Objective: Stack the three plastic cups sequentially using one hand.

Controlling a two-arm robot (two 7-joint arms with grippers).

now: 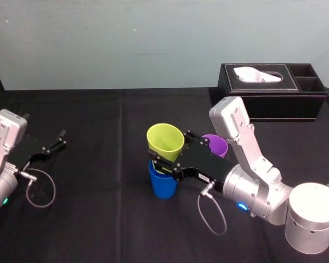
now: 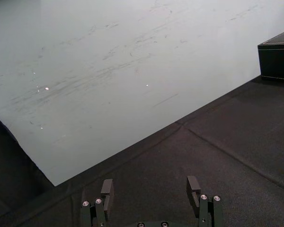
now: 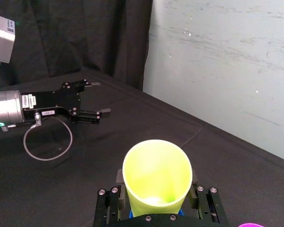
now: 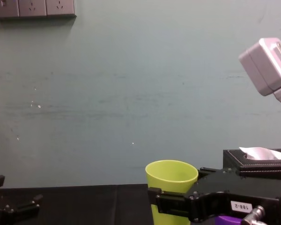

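Black and clamped, my right pincer point(image 1: 170, 149) is pinching the yellow-green cup point(image 1: 165, 141) by its wall, below the rim. That cup hangs tilted directly over the blue cup point(image 1: 163, 185), base about level with the blue rim; whether it has entered I cannot tell. The tilt worries me: lowered like this, the base could catch the blue rim and tip or shove the blue cup across the desk point(image 1: 98, 219). Released too soon, it would likely topple off. The purple cup point(image 1: 215, 144) stands just behind and right of the blue cup, close beside the pincer body, so a careless retreat might knock it. My left pincer point(image 1: 59, 140) rests spread, well left of the blue cup.
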